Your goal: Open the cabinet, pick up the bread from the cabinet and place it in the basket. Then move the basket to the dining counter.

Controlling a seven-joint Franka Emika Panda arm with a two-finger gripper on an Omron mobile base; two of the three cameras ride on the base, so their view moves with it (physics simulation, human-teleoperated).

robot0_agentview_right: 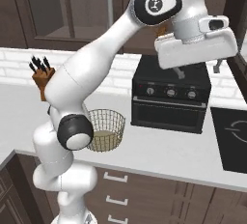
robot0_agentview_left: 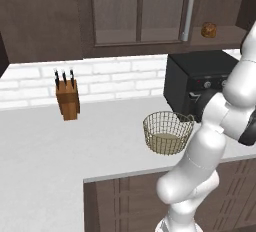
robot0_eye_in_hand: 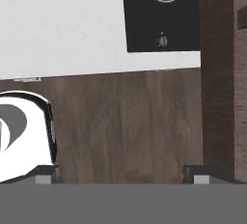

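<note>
Golden-brown and lumpy, the small round bread roll (robot0_agentview_left: pixel 209 29) sits on the shelf of the dark brown wooden wall cabinet (robot0_agentview_left: pixel 150 13), to the right of the glass-panelled door with its long silver bar handle (robot0_agentview_left: pixel 189 10), so you appear to have that side already open. Your gripper (robot0_agentview_right: pixel 198 71) hangs high over the floor in front of the counter, and its fingertips (robot0_eye_in_hand: pixel 200 174) stand wide apart at the bottom of the hand view with nothing between them. That view looks down at the white counter (robot0_agentview_left: pixel 45 151), the brown wooden floor and a black cooktop panel (robot0_eye_in_hand: pixel 161 13), not at the roll, so your wrist probably needs turning before you reach. Watch the dark open door at the right edge of the right base view: a wide swing could clip it or the oven top. The tan-gold wire mesh basket (robot0_agentview_left: pixel 167 132) waits empty on the counter just beside the oven; a loose pinch on such a small roll could drop it short of the rim.
</note>
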